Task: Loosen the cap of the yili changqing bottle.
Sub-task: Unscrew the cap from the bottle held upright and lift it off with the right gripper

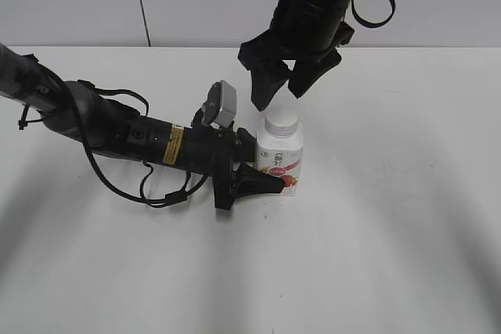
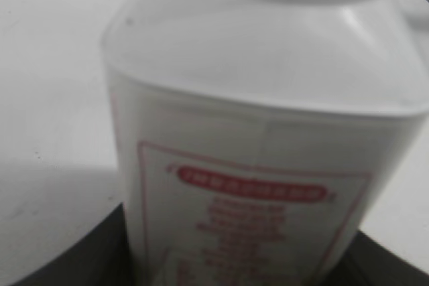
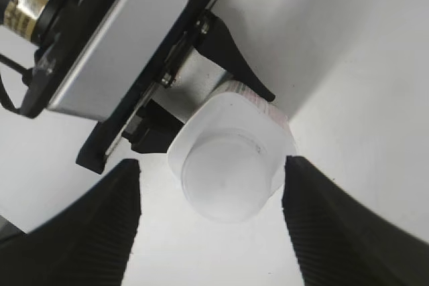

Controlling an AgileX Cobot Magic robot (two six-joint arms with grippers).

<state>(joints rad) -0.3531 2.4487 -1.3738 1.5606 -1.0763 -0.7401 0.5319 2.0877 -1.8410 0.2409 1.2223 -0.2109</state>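
The yili changqing bottle [image 1: 280,154] stands upright on the white table, with its white cap [image 1: 282,123] on top. My left gripper [image 1: 270,174] is shut on the bottle's lower body from the left. The left wrist view is filled by the bottle [image 2: 268,132], with dark fingers at both lower corners. My right gripper [image 1: 282,93] hangs open just above the cap, fingers pointing down. In the right wrist view the cap [image 3: 226,175] lies between the two open ribbed fingers [image 3: 211,222], and the bottle's shoulder [image 3: 268,128] shows around it.
The white table [image 1: 391,232] stretches all round. The left arm [image 1: 117,127] lies low across the table from the left with loose cables. A grey wall stands behind.
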